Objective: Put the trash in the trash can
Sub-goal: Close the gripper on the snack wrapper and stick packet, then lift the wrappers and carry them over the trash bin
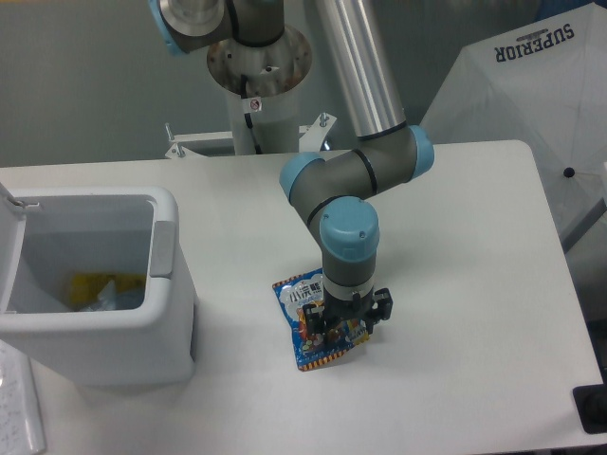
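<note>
The arm points straight down with its jaws (pixel 334 327) low over the blue snack packet (pixel 311 313), which lies flat on the white worktop (pixel 455 246); most of the packet shows just left of the jaws and its right edge runs under them. The wrist hides the fingertips, so I cannot tell whether the jaws are apart, together, or pinching the packet. Judging by this pose, the step in hand is picking the packet up. The bin (pixel 104 318) stands well off to the left of the jaws with its lid tipped back, and something yellow (pixel 95 287) lies inside. The next move calls for a firm pinch on the thin, slippery foil, then a lift high enough to clear the bin's rim before carrying it left over the opening.
</note>
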You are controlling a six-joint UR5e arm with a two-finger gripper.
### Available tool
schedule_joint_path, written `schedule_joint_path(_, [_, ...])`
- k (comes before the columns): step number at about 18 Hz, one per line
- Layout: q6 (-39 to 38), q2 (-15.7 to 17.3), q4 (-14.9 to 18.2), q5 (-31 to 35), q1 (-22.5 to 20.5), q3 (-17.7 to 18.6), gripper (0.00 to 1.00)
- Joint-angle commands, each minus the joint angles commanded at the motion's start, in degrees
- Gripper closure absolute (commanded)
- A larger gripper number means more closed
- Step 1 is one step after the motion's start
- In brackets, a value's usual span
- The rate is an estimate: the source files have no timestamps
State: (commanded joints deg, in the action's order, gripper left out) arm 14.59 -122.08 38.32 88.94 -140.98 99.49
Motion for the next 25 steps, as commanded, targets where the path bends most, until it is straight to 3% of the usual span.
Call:
schedule_joint_path(5, [-0.44, 0.35, 0.0, 0.36, 0.0, -0.26, 0.8])
schedule_joint_path(7, [-0.62, 0.44, 0.0, 0.27, 0.0, -0.26, 0.86])
schedule_joint_path(13, [-0.62, 0.79, 0.0, 0.09, 0.0, -0.44, 0.9])
schedule_joint_path(16, [-0.62, 1.67, 0.0, -0.08, -0.09, -2.45, 0.9])
schedule_joint_path(20, [-2.45, 6.14, 0.0, -4.2, -0.26, -8.07, 0.9])
schedule_joint_path(25, [-13.43, 10.1, -0.09, -9.93, -0.53, -17.65, 0.9])
